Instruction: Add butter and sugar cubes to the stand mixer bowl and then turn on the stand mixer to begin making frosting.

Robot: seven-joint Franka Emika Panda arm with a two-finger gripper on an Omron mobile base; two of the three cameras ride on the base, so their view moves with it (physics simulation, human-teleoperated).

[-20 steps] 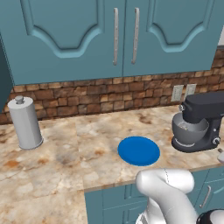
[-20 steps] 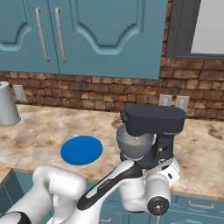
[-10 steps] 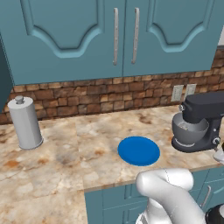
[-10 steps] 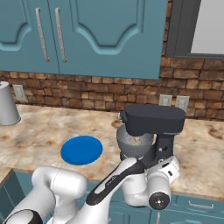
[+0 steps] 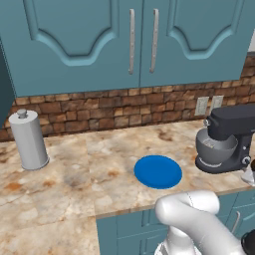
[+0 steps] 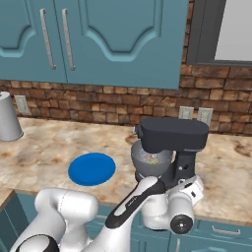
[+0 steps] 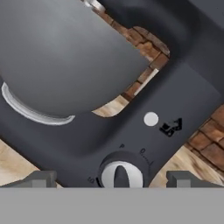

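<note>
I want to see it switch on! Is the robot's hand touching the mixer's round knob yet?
Apart. In the hand view the open hand has a fingertip far out on each side of the knob, with dark mixer base showing between.

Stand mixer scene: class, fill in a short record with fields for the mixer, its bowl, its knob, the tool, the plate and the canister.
stand mixer: dark, on the counter, right of the plate
stand mixer bowl: grey metal, seated under the mixer head
knob: white-ringed, on the mixer base, between the tool's fingertips in the hand view
tool: open, close to the knob, holding nothing
blue plate: flat on the counter, bare
grey canister: upright, far left by the brick wall
</note>
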